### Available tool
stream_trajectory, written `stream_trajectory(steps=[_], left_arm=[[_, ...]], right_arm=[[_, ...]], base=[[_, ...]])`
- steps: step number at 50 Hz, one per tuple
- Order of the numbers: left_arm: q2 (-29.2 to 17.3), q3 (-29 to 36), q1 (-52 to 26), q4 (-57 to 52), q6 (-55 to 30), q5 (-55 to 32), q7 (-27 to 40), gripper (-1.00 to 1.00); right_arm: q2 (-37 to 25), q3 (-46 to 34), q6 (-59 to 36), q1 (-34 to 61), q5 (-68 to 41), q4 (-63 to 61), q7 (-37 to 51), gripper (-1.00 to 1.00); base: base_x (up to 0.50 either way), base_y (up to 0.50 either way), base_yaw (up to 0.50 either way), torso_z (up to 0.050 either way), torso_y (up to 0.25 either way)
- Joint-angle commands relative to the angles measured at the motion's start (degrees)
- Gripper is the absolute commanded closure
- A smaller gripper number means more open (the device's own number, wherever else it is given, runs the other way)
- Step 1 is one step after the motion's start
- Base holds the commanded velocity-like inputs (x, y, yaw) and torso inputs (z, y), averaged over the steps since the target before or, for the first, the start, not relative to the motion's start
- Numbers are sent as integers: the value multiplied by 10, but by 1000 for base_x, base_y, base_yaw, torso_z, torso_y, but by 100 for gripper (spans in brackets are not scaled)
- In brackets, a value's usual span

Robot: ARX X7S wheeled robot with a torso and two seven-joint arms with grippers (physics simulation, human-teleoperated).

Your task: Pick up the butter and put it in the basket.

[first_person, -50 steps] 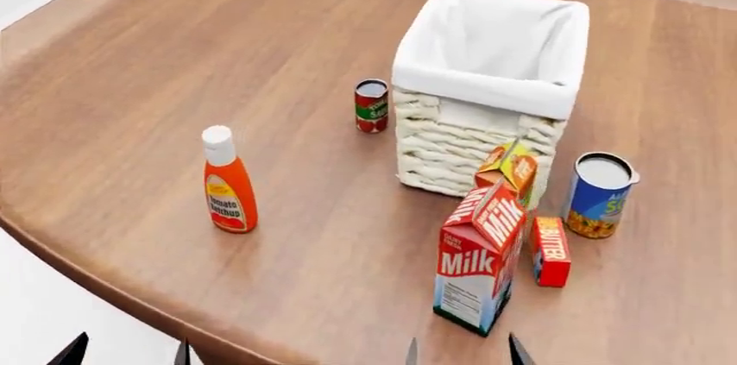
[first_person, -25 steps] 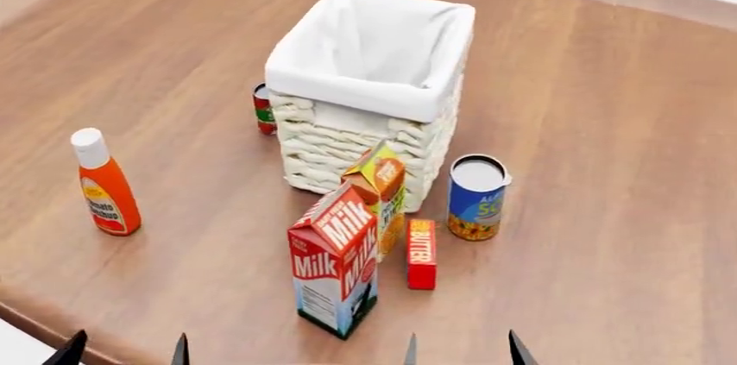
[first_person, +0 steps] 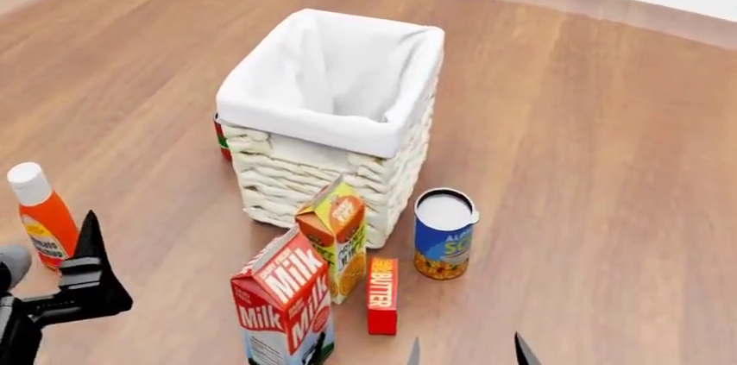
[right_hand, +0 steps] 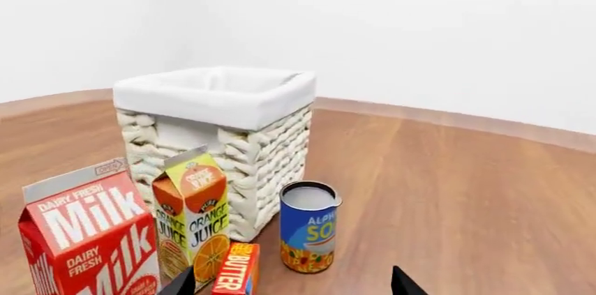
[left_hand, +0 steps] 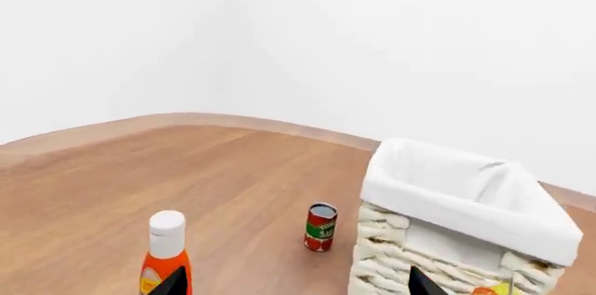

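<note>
Butter [first_person: 382, 295] on edge beside juice [first_person: 335, 238], near basket [first_person: 328, 136]; right gripper [first_person: 465, 353] jaws spread, aimed for it; left gripper [first_person: 81, 272] unclear.

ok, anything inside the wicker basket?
Only white cloth liner shows inside the tall cream wicker basket; nothing visible on its walls. The near rim hides part of its bottom, so that stays unconfirmed.

Matte black left arm [first_person: 52, 300], pointed black jaws, grey joint.
</note>
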State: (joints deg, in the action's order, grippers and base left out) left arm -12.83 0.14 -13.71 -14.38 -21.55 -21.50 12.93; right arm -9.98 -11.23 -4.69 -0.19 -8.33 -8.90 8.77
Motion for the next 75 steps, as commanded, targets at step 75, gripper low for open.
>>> stream_trajectory(steps=[75], left_arm=[[-35, -66, -61, -66, -75, -90, 41, -100]], right_arm=[[-33, -32, -34, -14, 5, -62, 57, -100]], base=[[108, 38, 0, 2, -42]])
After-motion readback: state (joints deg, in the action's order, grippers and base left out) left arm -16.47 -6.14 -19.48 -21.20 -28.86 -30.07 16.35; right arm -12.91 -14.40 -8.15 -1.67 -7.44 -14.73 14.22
